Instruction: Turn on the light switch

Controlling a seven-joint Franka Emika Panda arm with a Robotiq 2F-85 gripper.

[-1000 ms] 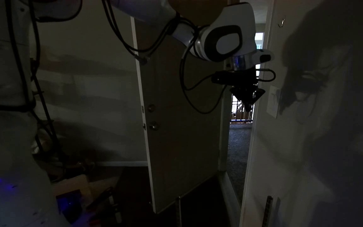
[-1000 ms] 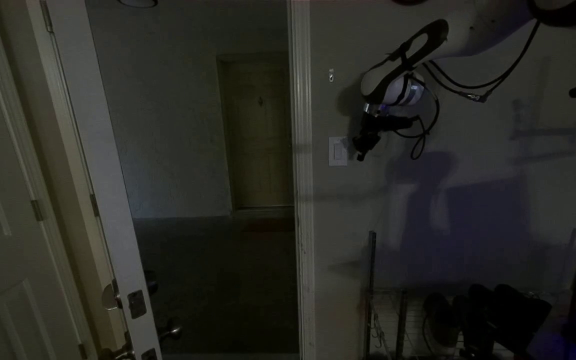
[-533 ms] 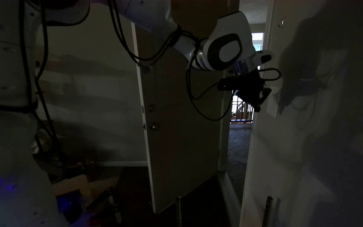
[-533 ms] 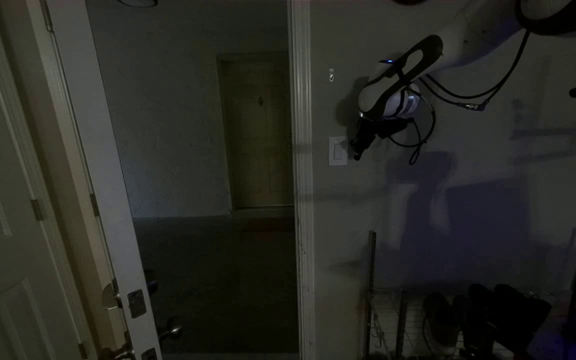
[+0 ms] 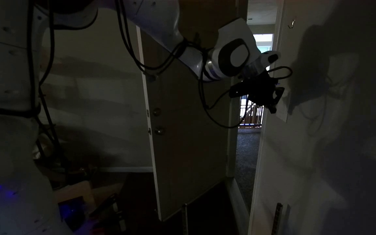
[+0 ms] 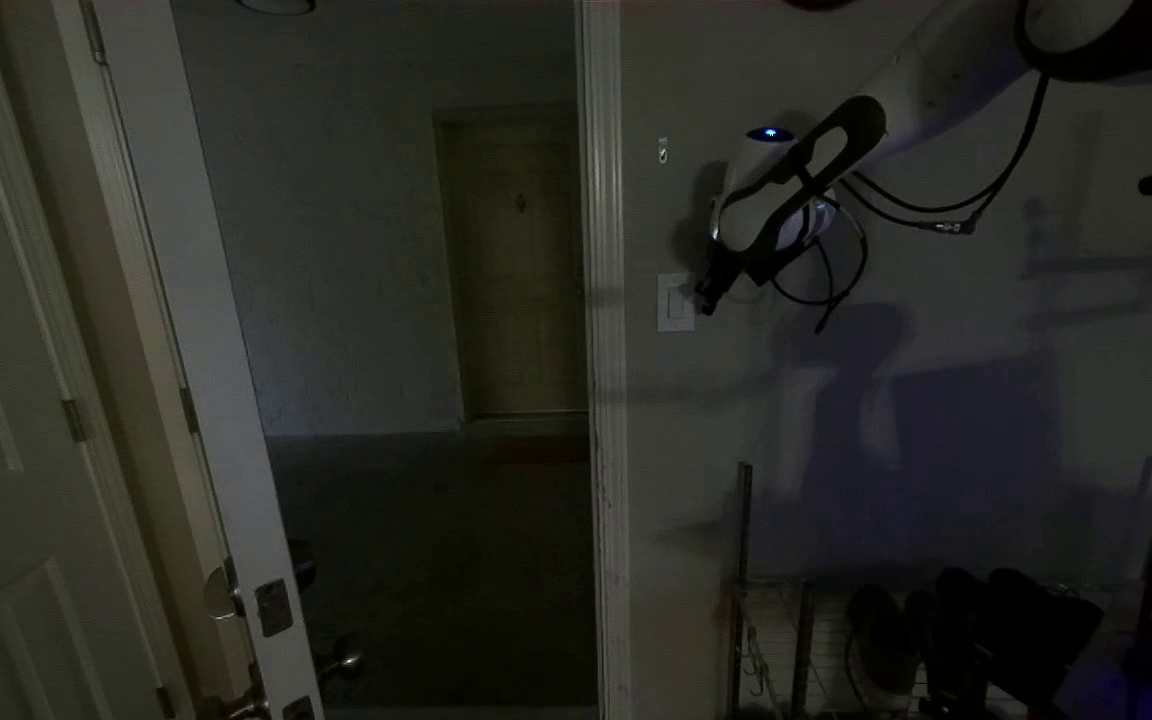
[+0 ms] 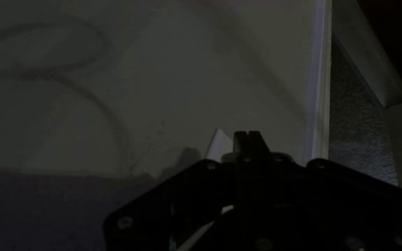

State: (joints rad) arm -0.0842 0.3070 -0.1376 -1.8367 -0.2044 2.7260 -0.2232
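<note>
Light switch (image 6: 675, 302) on the wall (image 6: 681, 440), just beside the closed hand (image 7: 247, 134)

Low down in the dim room, I can make out a wire-grid surface (image 6: 826, 645) framed by upright metal posts (image 6: 742, 560), with several dark, rounded objects (image 6: 1021, 640) crowded side by side on it, overlapping from this angle and too deep in shadow to identify.
</note>
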